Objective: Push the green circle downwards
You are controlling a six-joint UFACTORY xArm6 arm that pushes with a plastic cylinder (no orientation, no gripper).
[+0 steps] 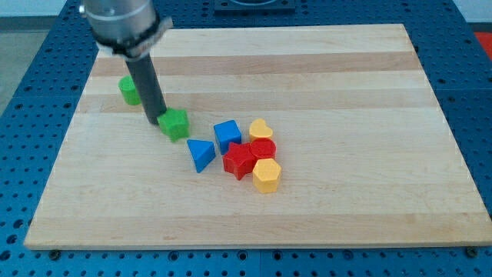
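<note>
The green circle (128,91) sits near the view's left on the wooden board, partly hidden behind my rod. My tip (154,121) rests on the board just below and to the right of the green circle. It is right beside a green star-like block (175,124), at that block's left edge. Whether the tip touches either block I cannot tell.
A cluster lies right of centre: a blue triangle (201,154), a blue cube (227,135), a yellow heart (260,129), a red block (263,148), a red star (239,161) and a yellow hexagon (267,176). The board's edge (254,247) borders blue perforated table.
</note>
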